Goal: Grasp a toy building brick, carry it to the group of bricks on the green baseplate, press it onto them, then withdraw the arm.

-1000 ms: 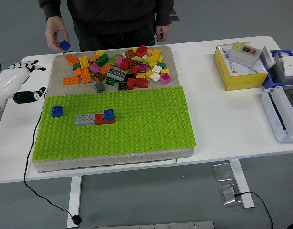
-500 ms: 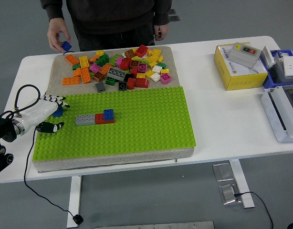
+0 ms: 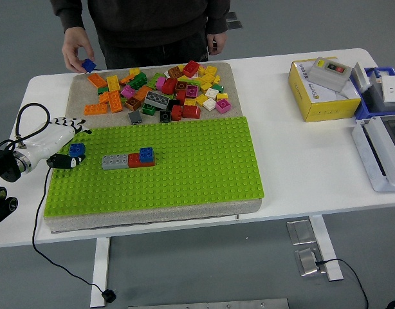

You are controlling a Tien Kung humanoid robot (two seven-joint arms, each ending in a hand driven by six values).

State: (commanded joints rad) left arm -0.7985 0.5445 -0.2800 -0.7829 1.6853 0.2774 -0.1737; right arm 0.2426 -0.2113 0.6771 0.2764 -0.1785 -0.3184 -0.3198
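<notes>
Reaching in from the left edge of the head view, the left hand (image 3: 58, 145) sits over the far-left corner of the green baseplate (image 3: 184, 174), white-shelled with black-tipped fingers (image 3: 75, 126) fanned out along the plate's far edge and the thumb curled in below. A small blue brick (image 3: 76, 150) stands on the plate just to the right of the palm, in the gap between the fingers on its far side and the thumb on its near side. The digits bracket it, but whether they press on it or only sit beside it cannot be told; nothing shows it lifted off the studs.

Right of that brick, apart from it, is the group of bricks (image 3: 128, 159) pressed onto the plate: a grey one on the left, a red one on the right, and a blue one stacked on the red.

Beyond the plate's far edge, a loose pile of bricks (image 3: 162, 93) in orange, red, yellow, green, pink and white lies on a tan mat (image 3: 74, 96).

At the table's far side a person stands; the hand on the left (image 3: 75, 51) pinches another blue brick (image 3: 89, 64) just above the mat's far-left corner.

On the white table (image 3: 300, 167) to the right sits a yellow box (image 3: 316, 95).
</notes>
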